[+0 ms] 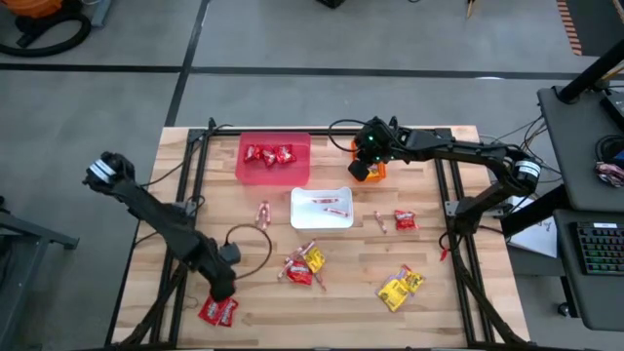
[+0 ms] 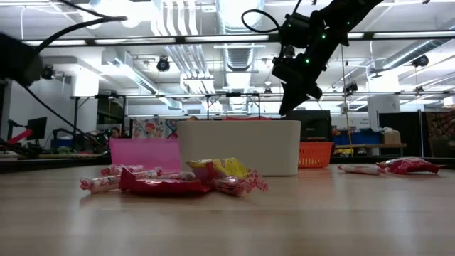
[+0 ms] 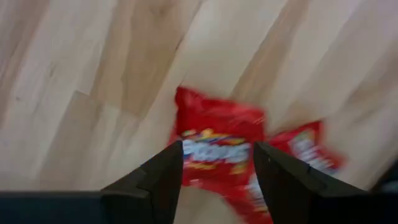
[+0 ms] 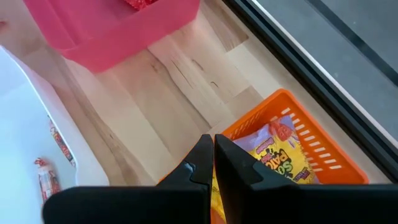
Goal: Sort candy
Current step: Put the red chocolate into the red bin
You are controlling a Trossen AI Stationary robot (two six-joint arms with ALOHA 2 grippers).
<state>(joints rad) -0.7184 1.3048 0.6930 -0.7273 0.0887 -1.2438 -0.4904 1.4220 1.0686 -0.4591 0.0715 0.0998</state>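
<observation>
**Left arm low over red packets, right arm above the orange bin**

The left arm reaches down to the table's near left corner, its left gripper [image 3: 217,171] pointed steeply at the wood. Two shiny red packets [image 3: 221,149] lie there, overlapping (the print is blurred); the jaws stand apart, moderately wide, and the nearer packet sits between the fingertips [image 3: 163,174] — whether they touch it I cannot tell.

The right arm stretches across the far side, its right gripper [image 4: 213,155] hanging over the orange bin [image 4: 323,149]. Its jaws are closed together, holding nothing. Just below them a yellow-orange packet [image 4: 283,158] lies in the bin.

Beyond the right jaws sit the pink bin [image 1: 297,168] with red packets and the white bin [image 1: 297,210] with sticks [image 1: 330,206]. More candy [image 1: 304,265] lies scattered on the table — between the two grippers.
</observation>
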